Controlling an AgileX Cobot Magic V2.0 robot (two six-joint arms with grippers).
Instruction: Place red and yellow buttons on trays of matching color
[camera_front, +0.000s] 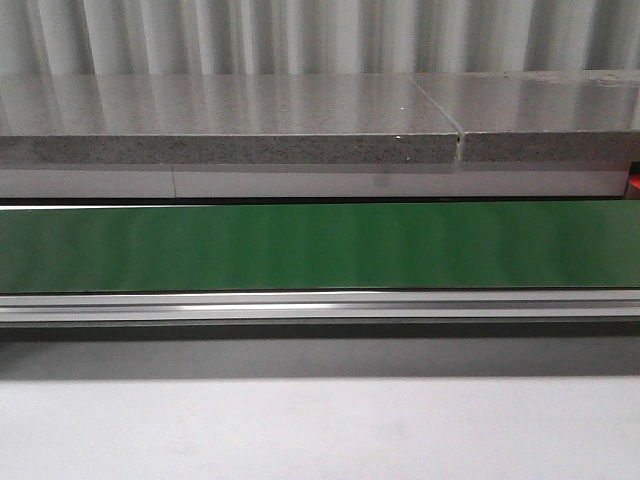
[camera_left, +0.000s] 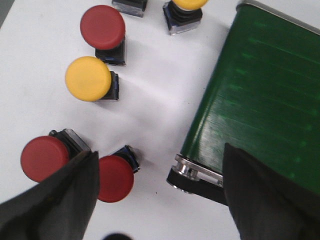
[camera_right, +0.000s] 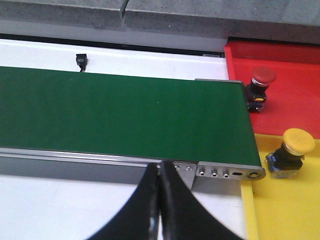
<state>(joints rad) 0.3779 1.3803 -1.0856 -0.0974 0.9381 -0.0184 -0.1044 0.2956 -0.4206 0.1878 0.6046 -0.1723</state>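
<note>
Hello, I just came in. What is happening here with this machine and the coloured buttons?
A two-arm robot is sorting buttons by colour beside a green conveyor belt. One red button already stands on the red tray and one yellow button on the yellow tray. The left gripper is open above several unsorted red and yellow buttons on the white table. The right gripper is shut, holding nothing, near the belt's end.

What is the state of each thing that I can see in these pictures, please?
Left gripper: open, holding nothing.
Right gripper: shut, fingers together, holding nothing.
Green belt: bare, nothing on it.
Red tray: holds one red button, upright.
Yellow tray: holds one yellow button, upright.
Other buttons: beside the belt's end, not sorted yet.
</note>
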